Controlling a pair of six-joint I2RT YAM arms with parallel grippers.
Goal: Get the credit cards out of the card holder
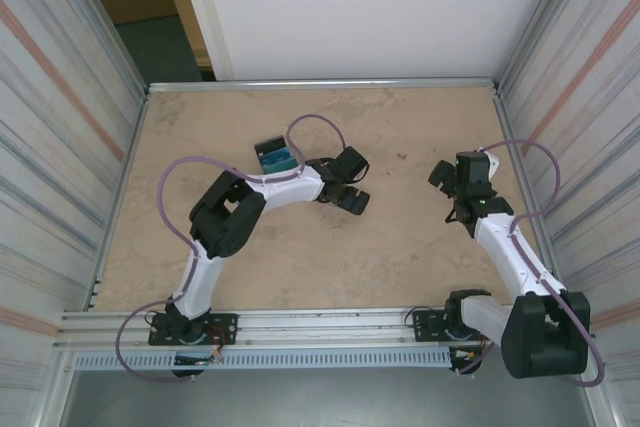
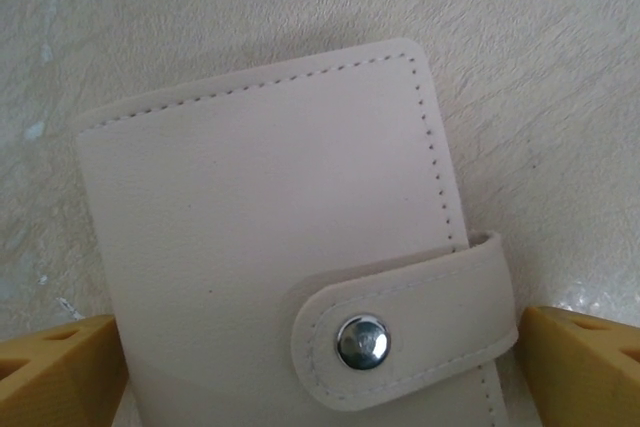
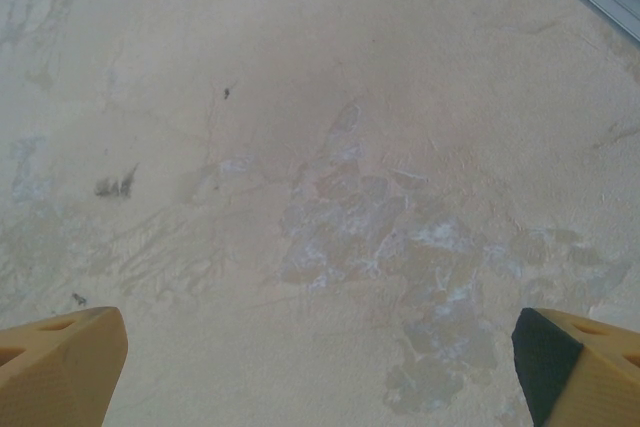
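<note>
Beneath the left gripper (image 2: 320,365), its yellow claw spread wide, lies the flat beige stitched card holder (image 2: 262,202) — closed, its strap tab (image 2: 405,332) fastened by a silver snap. We judge opening is the step in hand; next we must pop that snap. The right gripper (image 3: 320,367), likewise spread, hovers over the mottled tan table (image 3: 300,97); a blue-and-teal plastic card pile (image 1: 277,158) rests just behind the left arm — nothing obstructs.

No legible text, label, brand or number anywhere. Card holder (image 2: 270,247) face plain, snap (image 2: 362,341) unmarked. Credit cards (image 1: 277,157) too small to read.
</note>
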